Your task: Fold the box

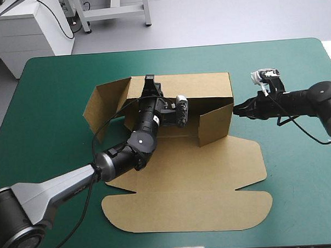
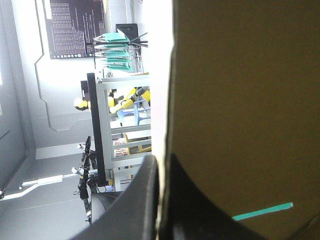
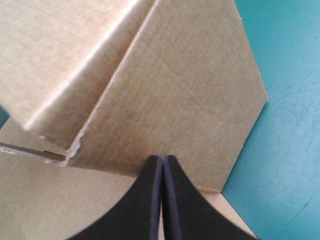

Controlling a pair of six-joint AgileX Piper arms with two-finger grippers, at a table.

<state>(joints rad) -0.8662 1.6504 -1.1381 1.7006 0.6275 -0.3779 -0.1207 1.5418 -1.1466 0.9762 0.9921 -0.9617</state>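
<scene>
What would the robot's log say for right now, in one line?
box: back and right walls raised, lid flat | left gripper: shut on back wall's top edge | right gripper: shut, tip at right wall's outside

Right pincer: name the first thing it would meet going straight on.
The box: its raised side wall stands right ahead of the shut right pincer, tips apparently touching it.

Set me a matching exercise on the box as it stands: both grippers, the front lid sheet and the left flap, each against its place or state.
1. left gripper
2. right gripper
3. lid sheet
4. left flap

a. flat on the teal-green cover
b. shut, tip against the right wall from outside
c. shut on the back wall at its top edge
d. standing, swung outward

Pairs: 1-c, 2-b, 3-a, 4-d.
</scene>
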